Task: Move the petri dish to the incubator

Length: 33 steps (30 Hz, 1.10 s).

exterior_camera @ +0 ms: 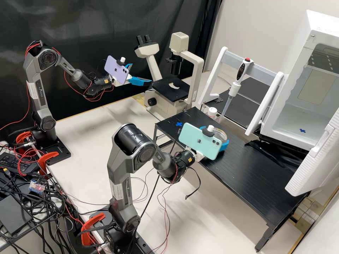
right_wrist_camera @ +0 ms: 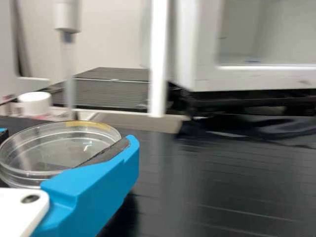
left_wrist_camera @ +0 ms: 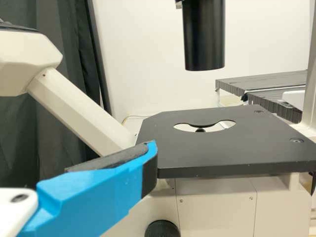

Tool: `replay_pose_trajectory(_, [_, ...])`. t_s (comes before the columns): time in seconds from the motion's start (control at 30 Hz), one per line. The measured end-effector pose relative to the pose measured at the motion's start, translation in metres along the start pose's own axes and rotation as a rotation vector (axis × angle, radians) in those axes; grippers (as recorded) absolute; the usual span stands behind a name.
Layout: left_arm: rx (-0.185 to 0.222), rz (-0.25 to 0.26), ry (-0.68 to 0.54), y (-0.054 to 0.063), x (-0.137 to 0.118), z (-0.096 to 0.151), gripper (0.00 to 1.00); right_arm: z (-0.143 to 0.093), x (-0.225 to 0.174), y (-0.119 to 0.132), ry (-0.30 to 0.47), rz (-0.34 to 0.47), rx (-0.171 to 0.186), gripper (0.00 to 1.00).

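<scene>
Your right gripper has the petri dish clasped between its two blue fingers, over the black table — well apart from the open white incubator. Your left gripper hangs near the microscope — its fingers are spread apart.

Looks like a lab, with a microscope at 12 o'clock in the high view, a pipette at 2, an open white incubator beyond it and a petri dish at 3
</scene>
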Motion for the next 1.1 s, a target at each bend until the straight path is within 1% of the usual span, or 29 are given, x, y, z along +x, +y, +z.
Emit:
replay_pose_trajectory(0.13, [0.0,0.0,0.0,0.0,0.0,0.0,1.0,0.012,0.015,0.031,-0.023,0.101,0.01,0.0])
replay_pose_trajectory(0.2, [0.0,0.0,0.0,0.0,0.0,0.0,1.0,0.016,0.024,0.045,-0.035,0.136,0.006,0.0])
replay_pose_trajectory(0.3, [0.0,0.0,0.0,0.0,0.0,0.0,1.0,0.024,0.04,0.063,-0.065,0.169,0.0,0.0])
replay_pose_trajectory(0.37, [0.0,0.0,0.0,0.0,0.0,0.0,1.0,0.029,0.052,0.076,-0.089,0.185,0.008,0.0])
replay_pose_trajectory(0.43, [0.0,0.0,0.0,0.0,0.0,0.0,1.0,0.035,0.061,0.085,-0.117,0.189,0.012,0.0])
replay_pose_trajectory(0.53, [0.0,0.0,0.0,0.0,0.0,0.0,1.0,0.04,0.08,0.104,-0.144,0.207,0.001,0.0])
replay_pose_trajectory(0.73, [0.0,0.0,0.0,0.0,0.0,0.0,1.0,0.048,0.113,0.125,-0.193,0.21,-0.003,0.0])
replay_pose_trajectory(0.87, [0.0,0.0,0.0,0.0,0.0,0.0,1.0,0.051,0.135,0.141,-0.206,0.223,-0.013,0.0])
replay_pose_trajectory(1.1, [0.0,0.0,0.0,0.0,0.0,0.0,1.0,0.055,0.175,0.164,-0.231,0.24,-0.019,0.0])
